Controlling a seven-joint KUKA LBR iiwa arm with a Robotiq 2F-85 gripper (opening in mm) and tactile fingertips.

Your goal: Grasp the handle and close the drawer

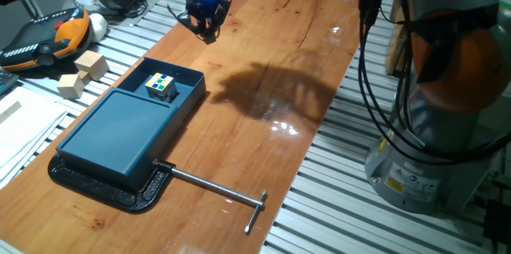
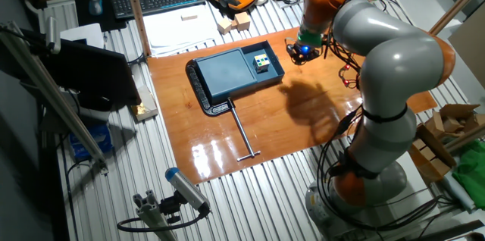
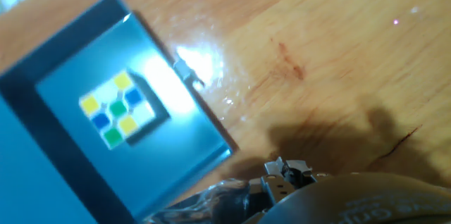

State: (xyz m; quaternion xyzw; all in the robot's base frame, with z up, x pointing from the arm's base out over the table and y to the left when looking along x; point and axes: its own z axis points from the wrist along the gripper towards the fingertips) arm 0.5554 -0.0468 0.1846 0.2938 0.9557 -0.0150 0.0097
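Observation:
The drawer (image 1: 177, 91) is a shallow dark teal tray that stands pulled out of the larger teal box (image 1: 120, 130). It holds a small cube with coloured squares (image 1: 161, 86). The handle (image 1: 177, 69) is a small knob on the tray's short outer end wall. My gripper (image 1: 205, 29) hangs above the wooden table, beyond that end wall and apart from it; its dark fingers are too small to show their gap. In the other fixed view the gripper (image 2: 301, 52) is right of the drawer (image 2: 267, 64). The hand view shows the drawer (image 3: 162, 122), the cube (image 3: 116, 109) and the handle wall (image 3: 184, 96), and my fingertips at the bottom.
A thin metal rod with a T end (image 1: 217, 189) sticks out from the black base plate (image 1: 120, 196) under the box. Wooden blocks (image 1: 84, 73) and an orange-black pendant (image 1: 48, 37) lie left, off the tabletop. The robot base (image 1: 447, 118) stands at the right.

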